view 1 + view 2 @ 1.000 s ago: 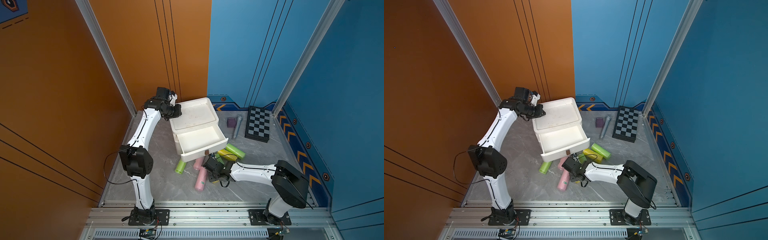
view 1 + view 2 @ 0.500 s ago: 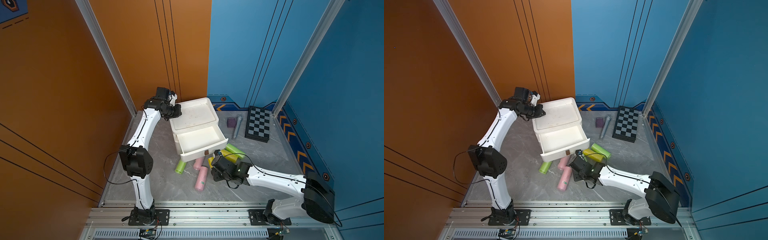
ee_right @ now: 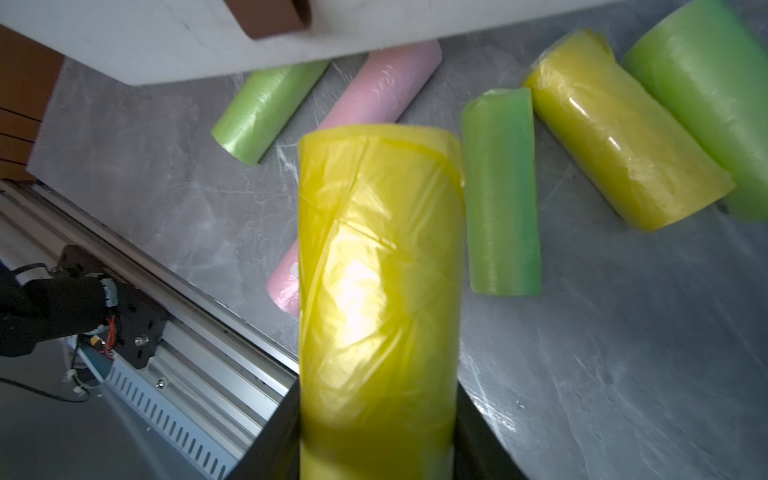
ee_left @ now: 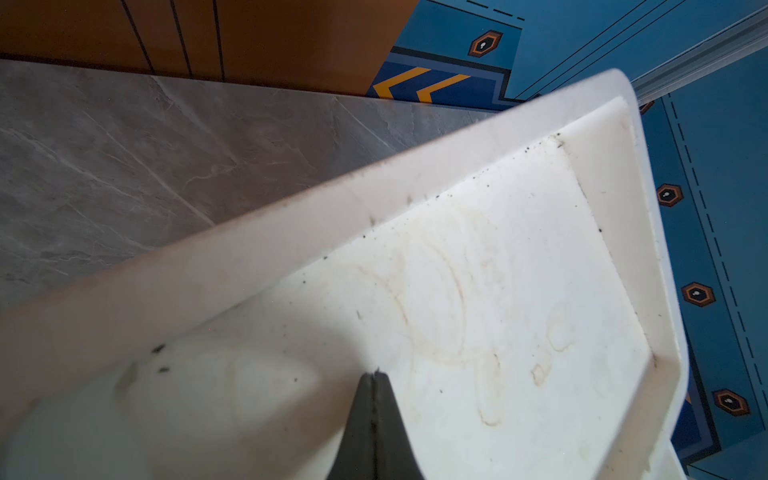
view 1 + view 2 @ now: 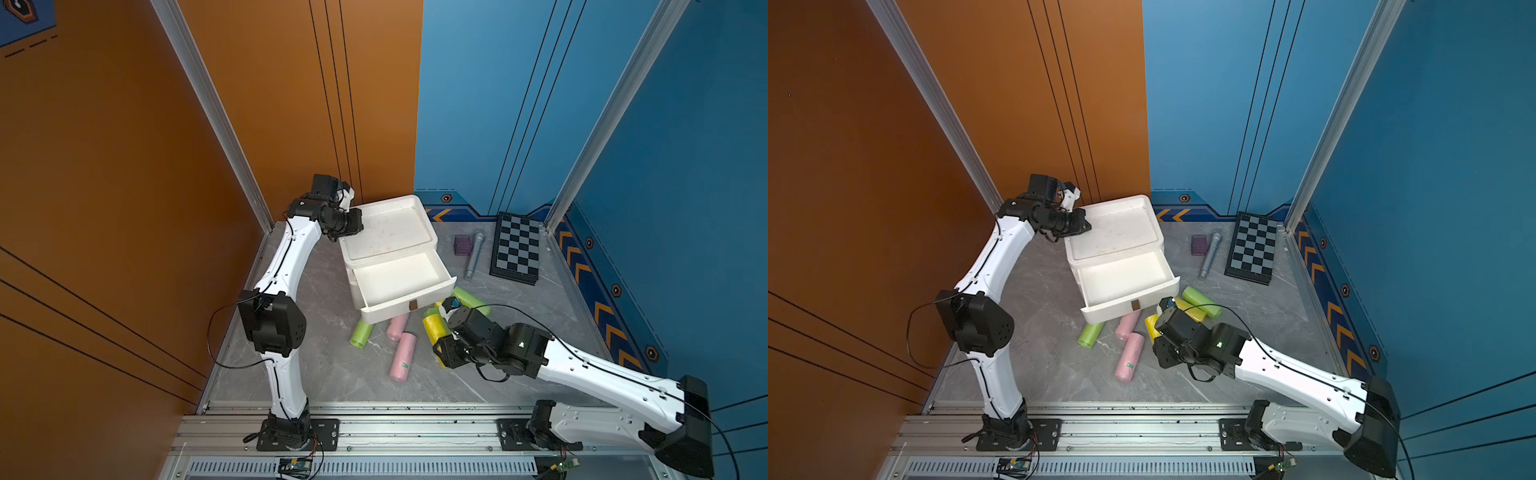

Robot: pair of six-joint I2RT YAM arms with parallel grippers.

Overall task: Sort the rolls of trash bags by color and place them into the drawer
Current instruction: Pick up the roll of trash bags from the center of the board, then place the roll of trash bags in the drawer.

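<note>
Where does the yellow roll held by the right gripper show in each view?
In a top view: yellow roll lies just below the open drawer, right of its front corner.
In a top view: same spot, left of the black wrist.
Left wrist: not in it.
Right wrist: centre to bottom edge, between the jaws of the right gripper.
Shared landmark: brown pull tab; absent from the left wrist view.

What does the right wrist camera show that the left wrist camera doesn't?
Only the right wrist view: the right gripper shut on a yellow roll, with green rolls and pink rolls lying beyond. Only the left wrist view: the shut left gripper above the drawer unit's recessed top. Both: white drawer plastic and the grey floor.
</note>
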